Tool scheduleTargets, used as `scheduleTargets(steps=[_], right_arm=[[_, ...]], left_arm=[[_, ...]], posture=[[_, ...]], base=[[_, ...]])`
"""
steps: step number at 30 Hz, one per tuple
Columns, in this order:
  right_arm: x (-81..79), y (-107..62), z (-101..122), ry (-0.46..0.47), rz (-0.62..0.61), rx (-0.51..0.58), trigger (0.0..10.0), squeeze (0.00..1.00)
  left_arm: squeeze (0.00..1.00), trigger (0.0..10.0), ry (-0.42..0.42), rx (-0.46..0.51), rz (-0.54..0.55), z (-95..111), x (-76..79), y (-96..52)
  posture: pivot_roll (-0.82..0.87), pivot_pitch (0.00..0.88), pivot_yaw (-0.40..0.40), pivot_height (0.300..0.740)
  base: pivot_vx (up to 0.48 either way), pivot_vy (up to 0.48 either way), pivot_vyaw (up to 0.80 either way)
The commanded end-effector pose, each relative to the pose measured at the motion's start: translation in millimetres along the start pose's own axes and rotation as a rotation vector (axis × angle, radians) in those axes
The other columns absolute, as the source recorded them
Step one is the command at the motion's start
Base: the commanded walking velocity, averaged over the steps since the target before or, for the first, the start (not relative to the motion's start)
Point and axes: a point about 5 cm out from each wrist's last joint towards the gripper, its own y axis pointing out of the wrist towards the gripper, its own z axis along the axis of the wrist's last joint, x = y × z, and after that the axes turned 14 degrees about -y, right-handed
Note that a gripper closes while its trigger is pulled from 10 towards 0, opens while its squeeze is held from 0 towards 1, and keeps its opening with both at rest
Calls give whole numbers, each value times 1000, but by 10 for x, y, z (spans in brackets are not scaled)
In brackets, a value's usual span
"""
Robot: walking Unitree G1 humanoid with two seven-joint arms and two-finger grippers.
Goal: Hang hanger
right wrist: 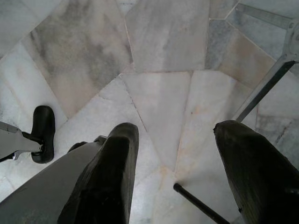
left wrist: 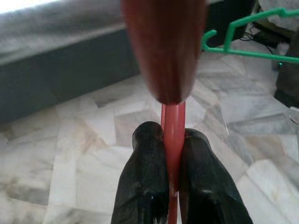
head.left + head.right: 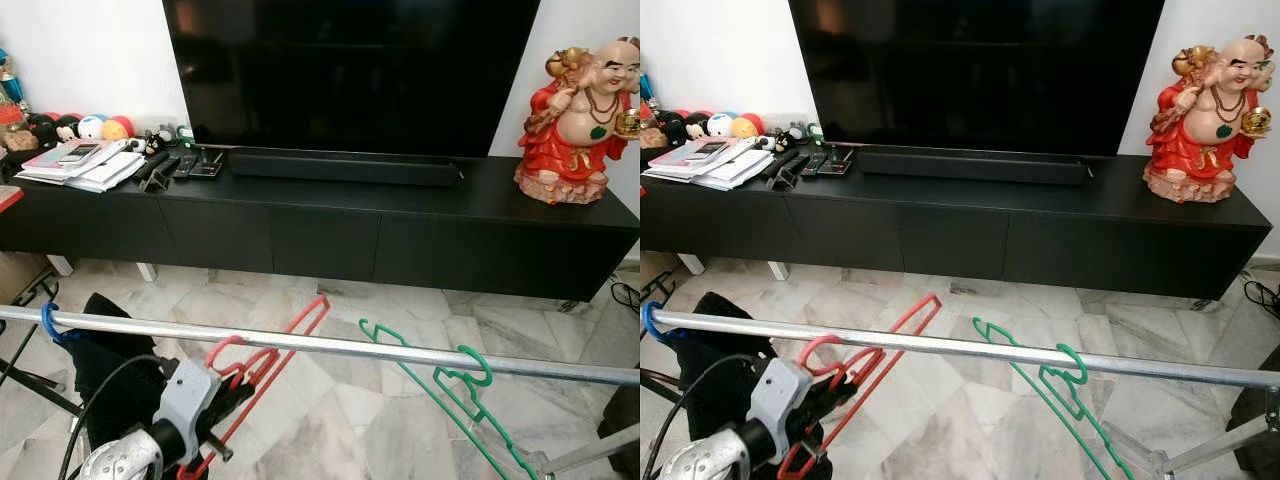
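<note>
No legible text, labels, brands or numbers. Papers at upper left of the frame carry print too small to read.

Shiny metal rail, glossy plastic red hanger, polished marble floor

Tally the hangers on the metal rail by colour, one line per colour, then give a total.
Red hangers: 1, the red hanger, clamped in the left end effector
Green hangers: 1, the green hanger, hooked over the metal rail
Blue hangers: 1, the blue hook at the rail's left end
Total: 3
</note>
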Motion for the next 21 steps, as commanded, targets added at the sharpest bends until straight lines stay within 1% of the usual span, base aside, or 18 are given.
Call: scheduleTargets(steps=[1, 2, 5, 8, 12, 15, 16, 18, 20, 21], right_arm=[[27, -10, -27, -5, -5, -6, 10000, 0], [26, -11, -29, -5, -5, -6, 10000, 0], [25, -11, -32, -5, -4, -7, 10000, 0], [22, -12, -38, -6, -1, -7, 10000, 0], [17, -13, -45, -5, 1, -8, 10000, 0], [10, -13, -48, -4, 3, -9, 10000, 0], [10, -13, -48, -4, 3, -9, 10000, 0], [5, -12, -49, -3, 5, -9, 10000, 0], [-3, -11, -50, -1, 7, -8, 10000, 0], [-5, -10, -50, 0, 7, -8, 10000, 0]], left_arm=[[0, 10000, 5, 8, 41, 14, -58, 9], [0, 10000, 1, 10, 66, 17, -81, 30], [0, 10000, -4, 9, 93, 18, -108, 52], [0, 10000, -15, -3, 143, -11, -154, 90], [0, 10000, -41, -18, 181, -60, -182, 105], [0, 10000, -68, -56, 213, -148, -191, 120], [0, 10000, -68, -56, 213, -148, -191, 120], [0, 10000, -59, -87, 234, -209, -196, 125], [0, 10000, -91, -104, 234, -273, -166, 138], [0, 10000, -91, -113, 231, -291, -155, 140]], posture=[[155, 0, -25, 740], [154, 0, -26, 740], [153, 0, -25, 740], [151, 0, -24, 740], [148, 0, -22, 740], [148, 0, -18, 740], [148, 0, -18, 740], [147, 0, -15, 740], [147, 0, -11, 740], [147, 0, -11, 740]], base=[[0, 0, 0], [0, 0, 0], [0, 0, 0], [0, 0, 0], [0, 0, 0], [0, 0, 0], [0, 0, 0], [0, 0, 0], [0, 0, 0], [0, 0, 0]])
